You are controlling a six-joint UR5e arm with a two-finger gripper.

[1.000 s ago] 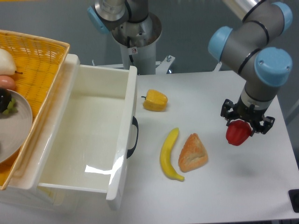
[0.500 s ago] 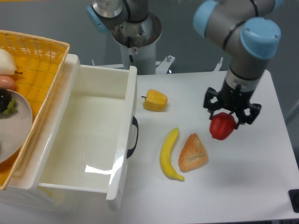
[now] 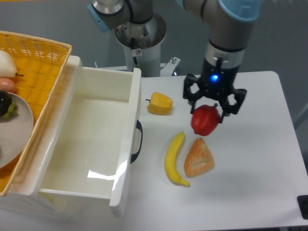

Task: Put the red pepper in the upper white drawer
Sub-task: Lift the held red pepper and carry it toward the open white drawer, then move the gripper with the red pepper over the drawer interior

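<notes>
Nearest you, the upper white drawer (image 3: 91, 144) stands pulled open with its black handle (image 3: 137, 142) facing the tabletop (image 3: 260, 178), and its floor shows nothing inside but a glare patch. Just right of the handle lie the banana (image 3: 174, 159) and the pastry wedge (image 3: 198, 157), side by side and close to touching. Above the pastry, and raised off the tabletop, your claw (image 3: 211, 108) has its fingers closed around the red pepper (image 3: 205, 120), which hangs below them with most of its body showing. That is the change to note: over the last second the arm has carried the pepper leftward across the tabletop, from near the right edge to a spot over the pastry, so the carry is roughly half done and the grip looks to have held through the travel. You still have the banana, the handle and the drawer's front wall to cross, so I would keep this height until the pepper is over the drawer floor, then lower and release. Farther back sits the yellow pepper (image 3: 160, 103), clear of your path, and at far left the wicker basket (image 3: 38, 62) borders the drawer.
</notes>
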